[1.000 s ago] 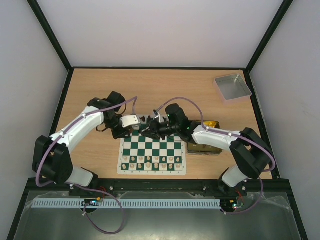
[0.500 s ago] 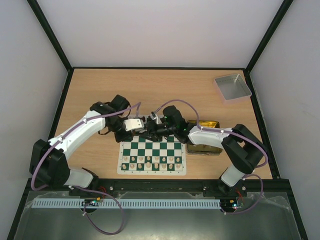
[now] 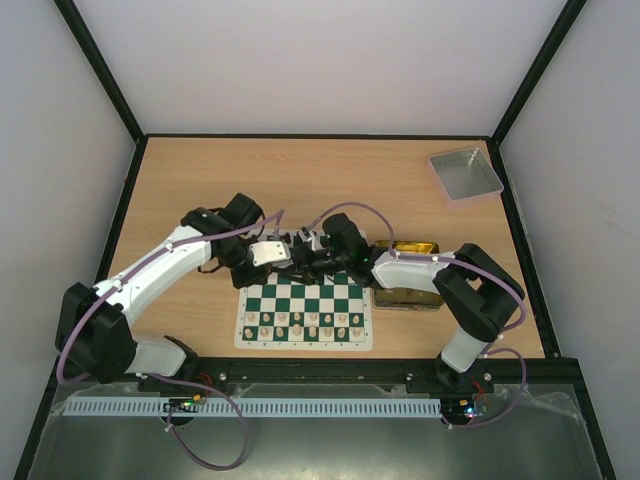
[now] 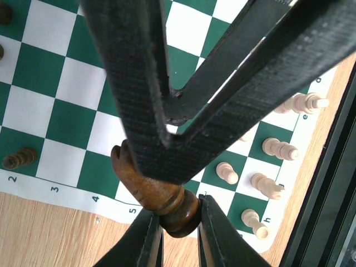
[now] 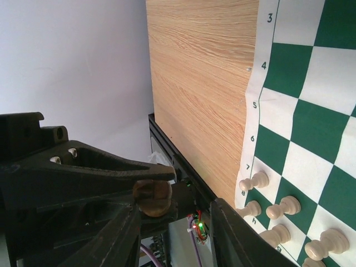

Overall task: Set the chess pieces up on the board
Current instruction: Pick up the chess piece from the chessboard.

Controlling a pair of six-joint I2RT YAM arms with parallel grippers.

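Jaws, top view: the left gripper (image 3: 268,252) and right gripper (image 3: 305,258) meet tip to tip above the far edge of the board (image 3: 305,292), too small here to read either grip. Cream pieces (image 3: 305,322) fill the two near ranks. A gold tin (image 3: 410,297) lies just beside the board under the right forearm, and a grey tray (image 3: 465,175) sits well apart near the far right corner.

Left wrist view: the left jaws are clenched on the base of a dark brown chess piece (image 4: 161,203), held tilted in the air over the board's numbered border. Gripping low leaves the upper body free, and the right gripper's fingers (image 4: 133,83) cross it there; this reads as a hand-over. Another dark piece (image 4: 19,158) is on a square near that border.

Right wrist view: the right jaws are released and stand astride the piece's visible end, with a gap showing on one side. The pass probably lets the right arm place the piece on its own side. If the left lets go before the right clamps, the piece may drop.
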